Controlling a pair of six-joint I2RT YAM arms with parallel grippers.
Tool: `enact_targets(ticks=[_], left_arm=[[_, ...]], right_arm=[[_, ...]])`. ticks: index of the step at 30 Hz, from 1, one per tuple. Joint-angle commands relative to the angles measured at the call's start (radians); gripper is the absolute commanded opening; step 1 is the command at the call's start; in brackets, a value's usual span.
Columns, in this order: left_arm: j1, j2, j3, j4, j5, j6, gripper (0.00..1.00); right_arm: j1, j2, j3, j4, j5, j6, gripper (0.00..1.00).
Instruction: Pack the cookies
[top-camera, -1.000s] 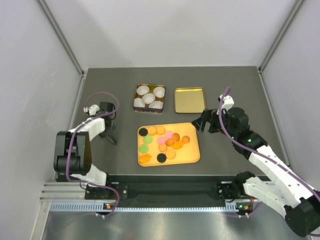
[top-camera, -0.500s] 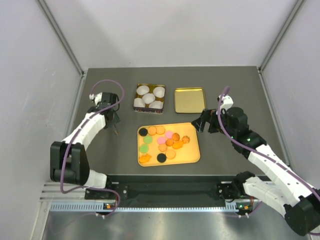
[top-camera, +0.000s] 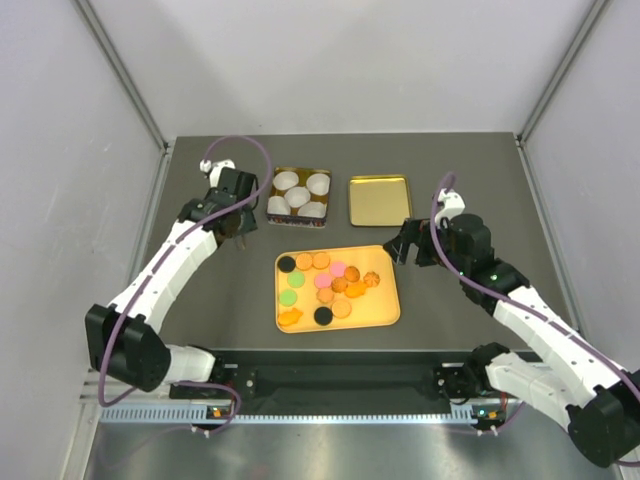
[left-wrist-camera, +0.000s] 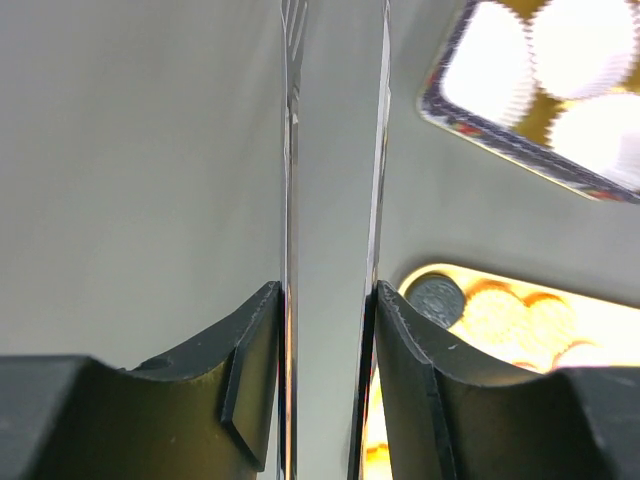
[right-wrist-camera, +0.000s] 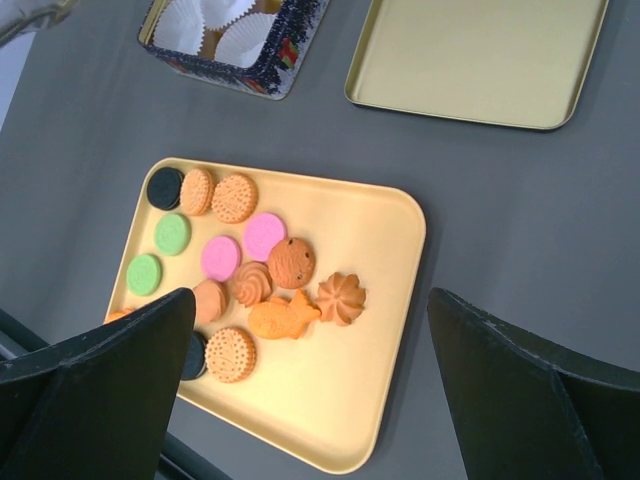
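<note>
About a dozen cookies (top-camera: 325, 283) lay flat on the yellow tray (top-camera: 385, 305), none packed yet. Behind the tray sat a tin (right-wrist-camera: 262, 82) with white paper cups (top-camera: 298, 195) in it. I think the cookies were meant to go into those cups. A gold lid (top-camera: 379, 200) lay beside the tin, also behind the tray, out of the way.

The left gripper (left-wrist-camera: 327, 300) was past the tray's far left corner, near the tin. Its arm was stretched out long from its base, and the gripper pointed down. Its jaws were partly closed on thin metal tongs (left-wrist-camera: 287, 200), pressing on the two blades. Tongs looked like a good way to pinch such small cookies. Nothing was between the blades.

The right gripper (top-camera: 403, 246) hung just off the tray's far right corner. Its arm was bent at the elbow and leaned in toward the tray. Its jaws were wide open and held nothing — maybe that spot left room for the tongs.
</note>
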Motion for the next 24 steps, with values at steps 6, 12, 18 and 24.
enact_targets(ticks=[6,12,18,24], left_arm=[[-0.114,-0.064,0.097,-0.116,0.013,0.034,0.42],[-0.240,-0.082,0.118,-0.165,0.054,0.031,0.42],[-0.325,-0.120,0.088,-0.179,0.141,0.014,0.42],[-0.403,-0.140,0.048,-0.181,0.197,0.013,0.42]], right_arm=[[-0.011,0.031,0.000,0.038,0.024,-0.020,1.00],[-0.009,0.038,-0.002,0.038,0.047,-0.021,1.00],[-0.009,0.054,-0.002,0.036,0.065,-0.024,1.00],[-0.009,0.055,0.000,0.038,0.079,-0.029,1.00]])
